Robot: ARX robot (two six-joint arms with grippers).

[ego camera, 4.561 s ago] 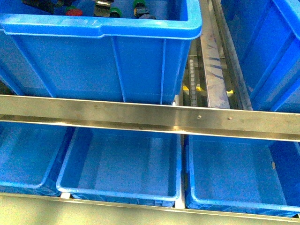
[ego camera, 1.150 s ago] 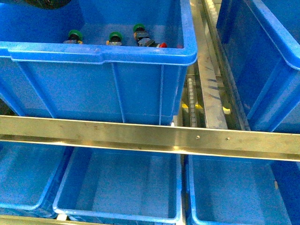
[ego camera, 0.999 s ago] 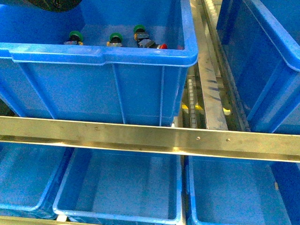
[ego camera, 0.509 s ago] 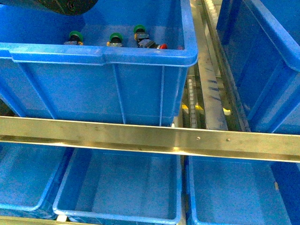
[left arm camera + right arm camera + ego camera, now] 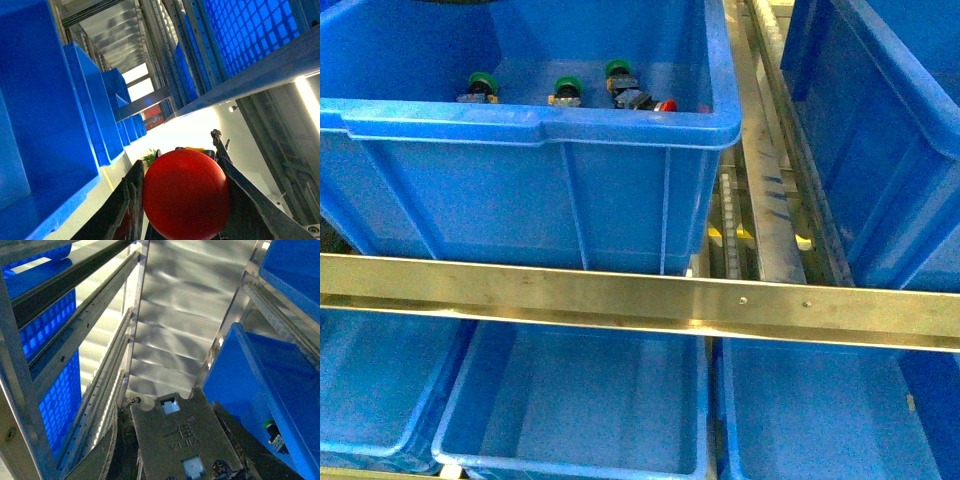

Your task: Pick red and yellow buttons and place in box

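In the left wrist view my left gripper is shut on the red button. Its round red cap fills the gap between the dark fingers. In the right wrist view my right gripper is shut on the yellow button. Only its grey blocky body with stamped lettering shows and the yellow cap is hidden. Neither gripper shows in the front view. There, the upper blue bin holds three green-capped switches and another red-capped switch.
A steel shelf rail crosses the front view. Below it stand empty blue boxes. Another blue bin stands at the right behind a roller track. A green-capped switch lies in a blue bin in the right wrist view.
The dark arm at the top left of the front view has mostly left the frame. The upper bin has shifted slightly lower in the picture since earlier.
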